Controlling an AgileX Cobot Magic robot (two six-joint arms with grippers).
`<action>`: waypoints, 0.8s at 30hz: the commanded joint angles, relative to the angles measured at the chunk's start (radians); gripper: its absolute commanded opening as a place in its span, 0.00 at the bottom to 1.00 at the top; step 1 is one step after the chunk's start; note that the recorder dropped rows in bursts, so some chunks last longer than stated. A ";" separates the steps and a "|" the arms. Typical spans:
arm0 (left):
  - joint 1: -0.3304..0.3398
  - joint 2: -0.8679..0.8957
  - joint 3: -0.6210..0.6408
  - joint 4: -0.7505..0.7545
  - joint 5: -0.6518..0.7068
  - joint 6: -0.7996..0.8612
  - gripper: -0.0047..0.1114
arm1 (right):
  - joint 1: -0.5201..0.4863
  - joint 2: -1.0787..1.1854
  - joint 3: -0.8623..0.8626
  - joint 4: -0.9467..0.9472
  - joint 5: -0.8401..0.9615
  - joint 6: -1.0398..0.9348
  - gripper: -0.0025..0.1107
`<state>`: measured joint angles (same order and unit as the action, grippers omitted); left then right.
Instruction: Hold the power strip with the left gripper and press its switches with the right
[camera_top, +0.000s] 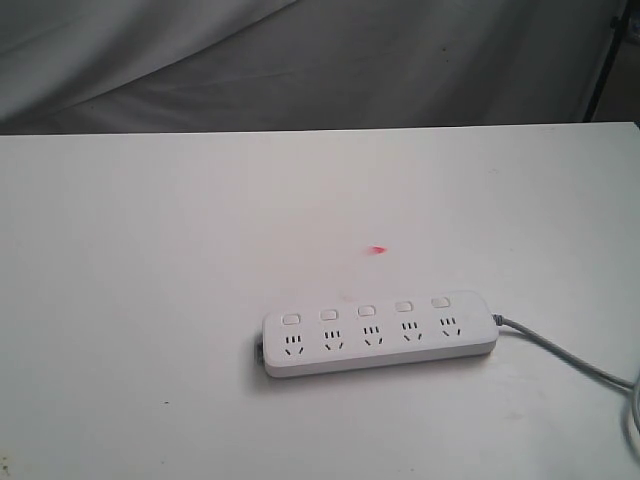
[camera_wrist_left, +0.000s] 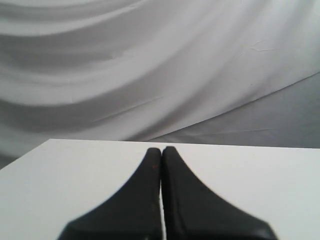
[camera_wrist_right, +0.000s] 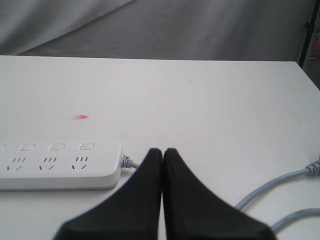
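The white power strip (camera_top: 380, 333) lies flat on the white table (camera_top: 150, 300), right of centre near the front, with its switches (camera_top: 366, 311) in a row above the sockets. Its grey cord (camera_top: 565, 352) runs off to the right. Neither arm shows in the exterior view. In the left wrist view my left gripper (camera_wrist_left: 161, 150) is shut and empty above bare table, and the strip does not show there. In the right wrist view my right gripper (camera_wrist_right: 162, 151) is shut and empty, close to the cord end of the power strip (camera_wrist_right: 60, 167) and apart from it.
A small red mark (camera_top: 378, 250) sits on the table behind the strip. Grey cord loops (camera_wrist_right: 280, 192) lie beside the right gripper. A draped grey cloth (camera_top: 300, 60) hangs behind the table's far edge, and a black stand (camera_top: 605, 60) is at the back right.
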<state>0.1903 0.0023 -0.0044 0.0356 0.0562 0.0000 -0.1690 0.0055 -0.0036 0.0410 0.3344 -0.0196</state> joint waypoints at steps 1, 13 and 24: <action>0.002 -0.002 0.004 0.009 0.035 -0.046 0.04 | -0.002 -0.005 0.004 -0.002 -0.001 0.002 0.02; 0.002 -0.002 0.004 0.030 0.214 -0.051 0.04 | -0.002 -0.005 0.004 -0.002 -0.001 0.002 0.02; 0.002 -0.002 0.004 0.030 0.210 -0.051 0.04 | -0.002 -0.005 0.004 -0.002 -0.001 0.002 0.02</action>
<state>0.1903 0.0023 -0.0044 0.0581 0.2653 -0.0430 -0.1690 0.0055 -0.0036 0.0410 0.3344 -0.0196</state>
